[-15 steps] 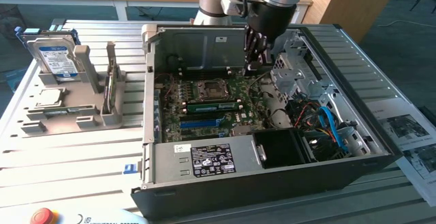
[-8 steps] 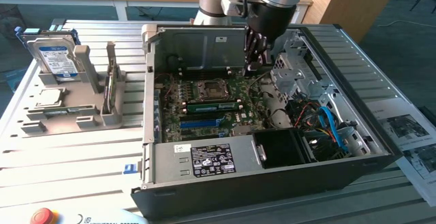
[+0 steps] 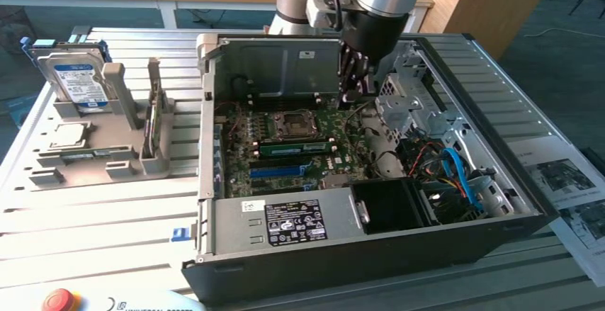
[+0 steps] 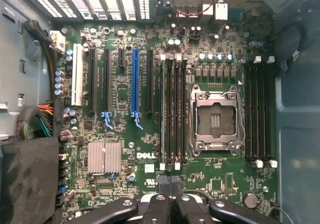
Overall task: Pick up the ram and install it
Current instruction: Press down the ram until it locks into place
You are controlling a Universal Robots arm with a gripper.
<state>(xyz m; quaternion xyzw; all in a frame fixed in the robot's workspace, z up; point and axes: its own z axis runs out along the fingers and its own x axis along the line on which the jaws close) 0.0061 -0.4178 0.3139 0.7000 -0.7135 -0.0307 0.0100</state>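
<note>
green ram stands seated in a motherboard slot, apart from the claw hanging nearby, closed and empty.

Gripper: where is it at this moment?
In the exterior view the gripper hangs inside the open computer case, above the motherboard, to the exterior view's right of the empty processor socket.

The circuit board is green, its slots black but for a blue slot and a white slot. Heat sink — ribbed silver. Ram green, case black, cable blue, hard drive silver with blue label.
</note>
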